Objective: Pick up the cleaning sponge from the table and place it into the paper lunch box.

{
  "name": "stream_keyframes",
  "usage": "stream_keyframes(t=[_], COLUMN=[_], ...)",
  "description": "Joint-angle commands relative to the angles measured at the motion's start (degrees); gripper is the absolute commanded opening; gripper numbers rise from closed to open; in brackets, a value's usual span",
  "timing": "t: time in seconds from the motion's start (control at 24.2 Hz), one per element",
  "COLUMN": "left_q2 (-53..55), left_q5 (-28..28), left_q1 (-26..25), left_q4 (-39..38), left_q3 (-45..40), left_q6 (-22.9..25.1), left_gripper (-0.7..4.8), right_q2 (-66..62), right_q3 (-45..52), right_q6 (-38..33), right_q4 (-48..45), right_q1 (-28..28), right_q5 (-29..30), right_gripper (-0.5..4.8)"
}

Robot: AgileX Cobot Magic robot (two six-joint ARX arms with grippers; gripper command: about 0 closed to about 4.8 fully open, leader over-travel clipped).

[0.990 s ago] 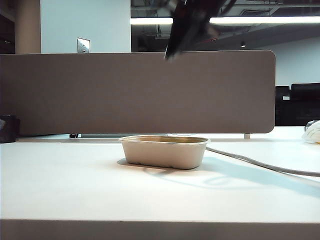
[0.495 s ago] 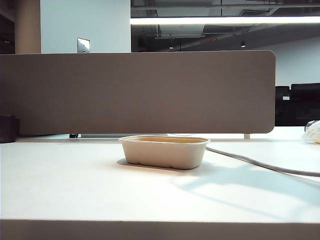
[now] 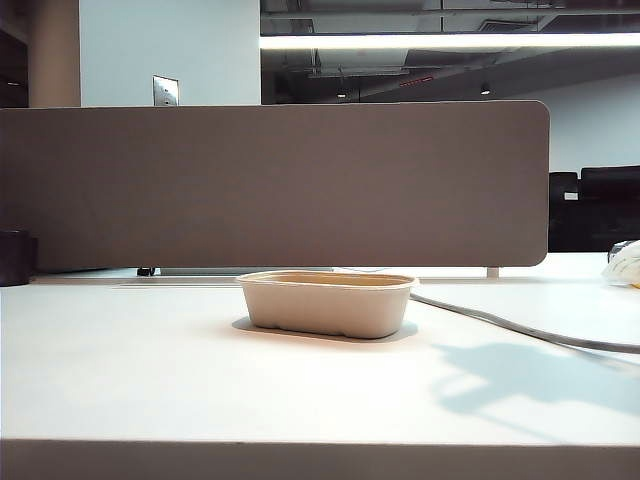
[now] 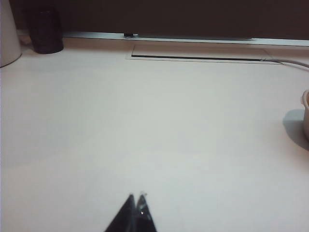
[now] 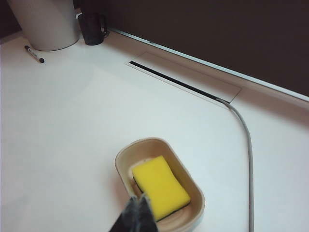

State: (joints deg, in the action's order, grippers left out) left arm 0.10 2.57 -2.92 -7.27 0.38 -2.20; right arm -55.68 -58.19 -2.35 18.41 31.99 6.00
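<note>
- Only the right wrist view shows the cleaning sponge [image 5: 160, 186], lying inside the paper lunch box [image 5: 124, 157]; the right gripper [image 5: 139, 197] above is clenched, empty.
- The left gripper [image 4: 136, 197], clenched, is over bare table [image 4: 145, 125].
- The exterior view shows no gripper.

paper lunch box [image 4: 306, 115] cut by left wrist frame edge, cleaning sponge [image 5: 161, 186] corner behind right claw [image 5: 140, 199]

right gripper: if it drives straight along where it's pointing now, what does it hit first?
Hard to say. In the right wrist view the right gripper, shut, points well over the sponge lying inside the paper lunch box. Depth is unclear, so what would come first can't be told.
</note>
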Motion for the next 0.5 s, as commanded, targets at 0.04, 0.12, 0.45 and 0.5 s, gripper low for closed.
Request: stream_keyframes(t=[0.04, 0.12, 0.45, 0.5], left_q2=[0.0, 0.0, 0.0, 0.0], left_q5=[0.2, 0.0, 0.2, 0.2], left_q1=[0.1, 0.5, 3.6, 3.5], left_q4=[0.5, 0.5, 0.5, 0.5], left_q3=[0.0, 0.0, 0.0, 0.0], left_q6=[0.1, 0.1, 0.0, 0.1], left_gripper=[-0.05, -0.05, -0.05, -0.05], right_q2=[3.2, 5.2, 8.0, 8.0], right_q3=[5.8, 9.5, 17.4, 17.4], right_q6=[-0.9, -1.2, -2.3, -2.3], right_q4=[-7.1, -10.1, -17.4, -17.8], right_q1=[-0.1, -0.1, -0.2, -0.2], right_q5=[-2.3, -3.7, -9.1, -9.2], right_gripper=[-0.05, -0.05, -0.05, -0.05])
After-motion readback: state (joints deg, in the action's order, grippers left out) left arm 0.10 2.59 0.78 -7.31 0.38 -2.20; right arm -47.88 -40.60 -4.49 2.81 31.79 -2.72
